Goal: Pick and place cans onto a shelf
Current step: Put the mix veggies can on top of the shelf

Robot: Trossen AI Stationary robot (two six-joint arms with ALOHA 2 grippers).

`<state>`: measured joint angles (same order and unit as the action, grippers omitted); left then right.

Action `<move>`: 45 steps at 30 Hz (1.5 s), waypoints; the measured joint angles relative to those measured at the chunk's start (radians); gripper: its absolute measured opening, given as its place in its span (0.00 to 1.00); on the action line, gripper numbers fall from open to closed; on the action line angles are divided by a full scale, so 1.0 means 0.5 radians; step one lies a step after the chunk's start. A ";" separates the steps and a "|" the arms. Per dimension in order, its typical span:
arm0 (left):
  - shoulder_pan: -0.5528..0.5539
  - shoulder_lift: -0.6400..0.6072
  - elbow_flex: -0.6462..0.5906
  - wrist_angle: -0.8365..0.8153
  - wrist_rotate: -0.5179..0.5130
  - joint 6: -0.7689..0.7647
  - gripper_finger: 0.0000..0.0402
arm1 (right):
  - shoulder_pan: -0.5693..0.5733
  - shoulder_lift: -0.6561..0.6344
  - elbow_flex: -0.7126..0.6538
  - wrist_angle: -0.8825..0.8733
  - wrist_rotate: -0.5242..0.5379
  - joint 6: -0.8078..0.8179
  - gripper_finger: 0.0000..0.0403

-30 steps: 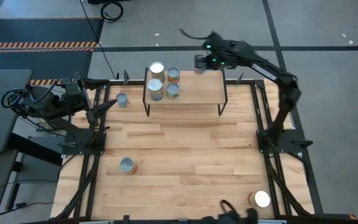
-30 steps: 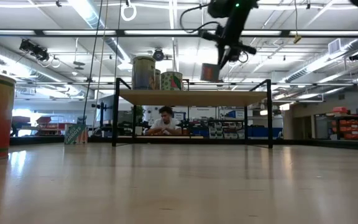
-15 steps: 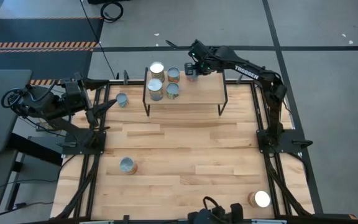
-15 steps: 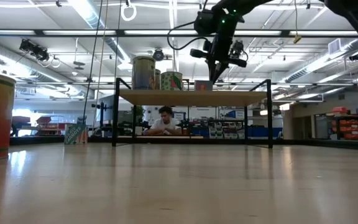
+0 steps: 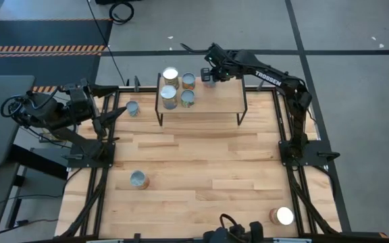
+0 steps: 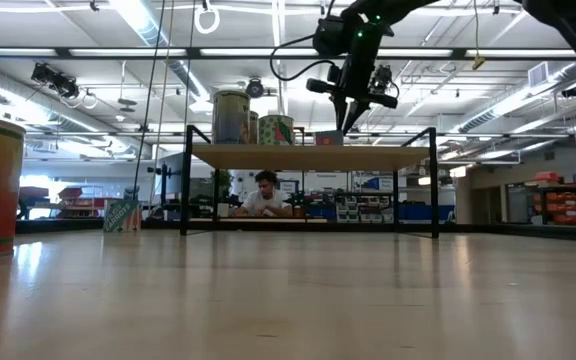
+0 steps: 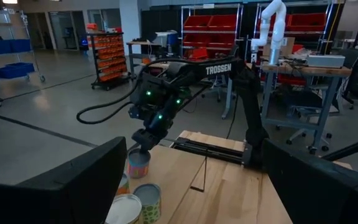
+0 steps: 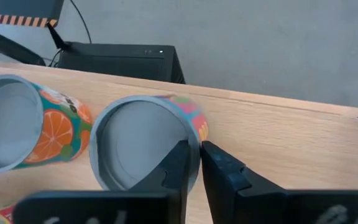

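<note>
The light-wood shelf (image 5: pixel 215 104) on black legs stands at the table's far side. Four cans stand on its left part, among them an orange-labelled one (image 8: pixel 17 130). My right gripper (image 5: pixel 208 74) is over the shelf's far edge, pointing down and starting to open at a fifth can with a pink and blue label (image 8: pixel 135 143). This can stands next to the others and also shows in the left wrist view (image 7: pixel 138 163). My left gripper (image 5: pixel 119 113) is open and empty at the table's far left, beside a loose can (image 5: pixel 132 108). My right gripper is opening at the can's top rim (image 8: pixel 196 138), on the side away from the other cans. One finger (image 8: pixel 180 165) is inside the rim and one finger (image 8: pixel 225 168) is outside. The fingers come from above, pointing down. The can stands upright, its bottom on the shelf board (image 6: pixel 308 155).
Two more cans stand on the table, one near the left (image 5: pixel 138 179) and one at the near right corner (image 5: pixel 282 216). The shelf's right half (image 5: pixel 225 101) is bare wood. A person (image 6: pixel 265 195) sits in the room beyond the table.
My right gripper has carried the can toward the table's left edge and down. It has set it on the shelf's far edge beside the other cans. It has stayed still for the last half second and is now opening at the rim.
</note>
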<state>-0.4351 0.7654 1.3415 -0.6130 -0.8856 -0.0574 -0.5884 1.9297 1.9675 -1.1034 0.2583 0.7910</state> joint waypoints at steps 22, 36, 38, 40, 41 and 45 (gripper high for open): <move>-0.001 -0.031 0.001 0.034 -0.016 0.056 0.95 | 0.107 -0.052 0.001 0.034 0.159 -0.173 0.24; 0.000 0.011 0.001 0.024 -0.016 -0.100 0.95 | 0.103 -0.033 -0.186 0.294 0.077 -0.329 0.25; 0.000 0.030 0.001 0.021 -0.015 -0.135 0.95 | 0.101 -0.038 -0.202 0.287 0.075 -0.333 0.25; 0.000 0.060 0.001 0.019 -0.015 -0.184 0.95 | 0.101 -0.038 -0.207 0.285 0.092 -0.346 0.25; 0.000 0.071 0.001 0.019 -0.015 -0.200 0.95 | 0.101 -0.038 -0.209 0.282 0.115 -0.353 0.25; 0.000 0.122 0.001 0.017 -0.025 -0.261 0.95 | 0.100 -0.038 -0.211 0.298 0.128 -0.365 0.25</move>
<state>-0.4351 0.8263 1.3418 -0.6044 -0.8981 -0.1877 -0.5382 1.9108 1.8620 -0.9542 0.3222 0.6084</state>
